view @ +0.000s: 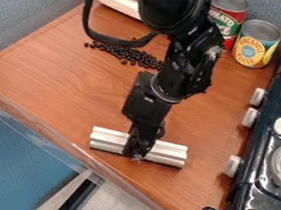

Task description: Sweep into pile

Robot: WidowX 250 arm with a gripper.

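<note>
**Sweep into pile: bar held, beads loosely grouped, heap incomplete**

Progress, by size:
- Wooden counter (60,78): work surface. Beads lie toward its rear, tool near its front edge.
- Robot arm (190,69): hangs over the counter, covering part of the view near the beads' right end.
- Silver ribbed bar (168,153): sweeping tool, lying crosswise, well apart from the beads.
- Claw (139,147): closed on the bar near its middle.
- Black beads (128,54): loose, elongated band, strays at its left end and front edge. Estimate: partly gathered, not yet a compact heap. Left to do: bring bar to beads, draw in strays, shorten the band. Risk: round beads may roll past the bar's ends.

Labels, by size:
- Stove (240,205): no legible writing noted.
- 2 cans, rear right. Red can (226,20): red and green label, pale lettering. Yellow can (253,49): yellow and blue label, round fruit-coloured motif. Print present on both; wording not transcribed.
</note>
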